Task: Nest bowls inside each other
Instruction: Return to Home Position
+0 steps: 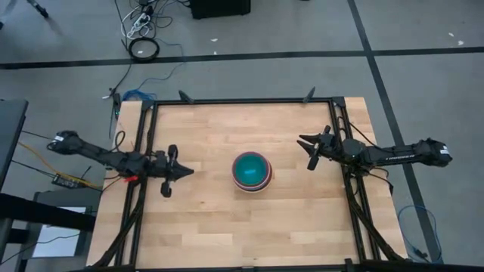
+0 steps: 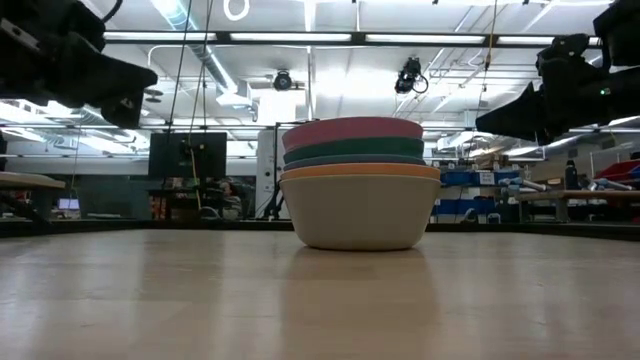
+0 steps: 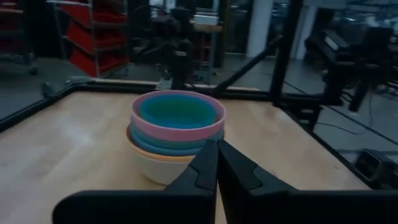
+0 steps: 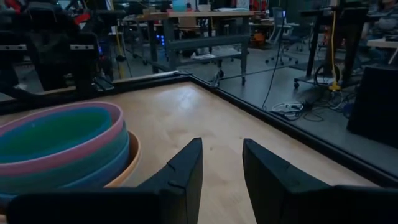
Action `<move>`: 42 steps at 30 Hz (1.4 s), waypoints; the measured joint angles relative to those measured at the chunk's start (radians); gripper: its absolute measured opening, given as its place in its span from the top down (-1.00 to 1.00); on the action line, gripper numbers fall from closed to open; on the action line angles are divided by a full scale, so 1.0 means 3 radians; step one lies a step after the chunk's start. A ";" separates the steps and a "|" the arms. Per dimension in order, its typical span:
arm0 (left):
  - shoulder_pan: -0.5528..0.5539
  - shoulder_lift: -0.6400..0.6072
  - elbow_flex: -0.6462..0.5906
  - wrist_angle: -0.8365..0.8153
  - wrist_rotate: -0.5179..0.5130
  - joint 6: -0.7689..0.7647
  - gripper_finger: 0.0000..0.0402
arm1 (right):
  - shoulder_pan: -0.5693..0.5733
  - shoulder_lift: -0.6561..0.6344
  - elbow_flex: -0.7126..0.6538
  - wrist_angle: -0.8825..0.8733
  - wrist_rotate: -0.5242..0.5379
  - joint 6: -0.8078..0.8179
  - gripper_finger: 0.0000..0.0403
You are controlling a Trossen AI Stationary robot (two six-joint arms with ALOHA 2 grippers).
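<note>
Wooden table [image 1: 204, 219] is holding the bowls [image 1: 250, 171] nested in one stack mid-table. Left gripper [image 3: 217, 163] is sitting pinched closed, empty; right gripper [image 4: 222, 146] is hanging slightly parted, empty. I'm thinking: retreat both outward, not brushing that stack.

The high view looks straight down from well above, taking in both arms, with the stack of bowls [image 1: 251, 171] between the left gripper [image 1: 187, 172] and right gripper [image 1: 305, 153]. The low view sits level on the table [image 2: 150, 300], near the stack. Each wrist view faces forward past its own gripper, the stack close ahead. All four views share the stack.
</note>
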 joint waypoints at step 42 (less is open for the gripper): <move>0.1344 0.0000 -0.0002 -0.0288 -0.0332 0.0232 0.92 | 0.0000 0.0000 -0.0004 0.0037 -0.0001 -0.0001 0.49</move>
